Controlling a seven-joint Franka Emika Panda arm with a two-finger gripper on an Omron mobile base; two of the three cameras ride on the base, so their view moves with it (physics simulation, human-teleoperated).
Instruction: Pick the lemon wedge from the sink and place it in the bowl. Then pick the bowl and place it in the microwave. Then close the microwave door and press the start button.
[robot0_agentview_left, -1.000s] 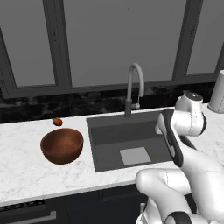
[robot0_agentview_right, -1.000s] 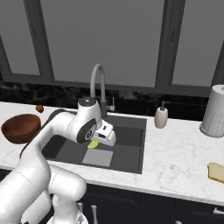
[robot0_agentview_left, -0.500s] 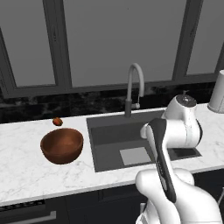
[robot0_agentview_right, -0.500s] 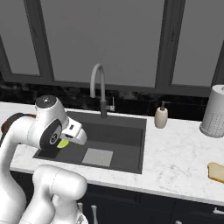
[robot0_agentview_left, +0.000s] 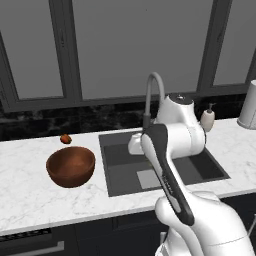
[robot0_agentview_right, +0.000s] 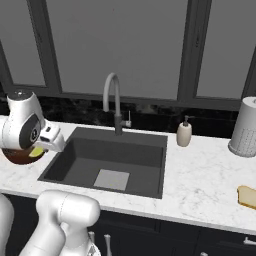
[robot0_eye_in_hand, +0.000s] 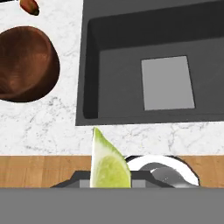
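My gripper (robot0_agentview_right: 38, 151) is shut on the lemon wedge (robot0_agentview_right: 35, 152), a yellow-green pointed piece that rises at the bottom of the hand view as the lemon wedge (robot0_eye_in_hand: 107, 164). The hand hangs over the sink's left rim, close to the reddish-brown bowl (robot0_agentview_left: 71, 165). In the hand view the bowl (robot0_eye_in_hand: 24, 63) lies upper left, apart from the wedge, and the dark sink (robot0_eye_in_hand: 118, 74) with its light grey square spreads across the top. From the right base view my hand partly covers the bowl (robot0_agentview_right: 17, 156). The microwave and its door are out of view.
A small red-orange round object (robot0_agentview_left: 65, 138) sits on the counter behind the bowl. The curved faucet (robot0_agentview_right: 112, 97) stands behind the sink (robot0_agentview_right: 145, 160). A soap dispenser (robot0_agentview_right: 184, 133), a grey canister (robot0_agentview_right: 245, 127) and a bread slice (robot0_agentview_right: 247, 196) are on the right counter.
The arm has swung left from over the middle of the sink to its left rim near the bowl, carrying the lemon wedge. The grip has not changed.
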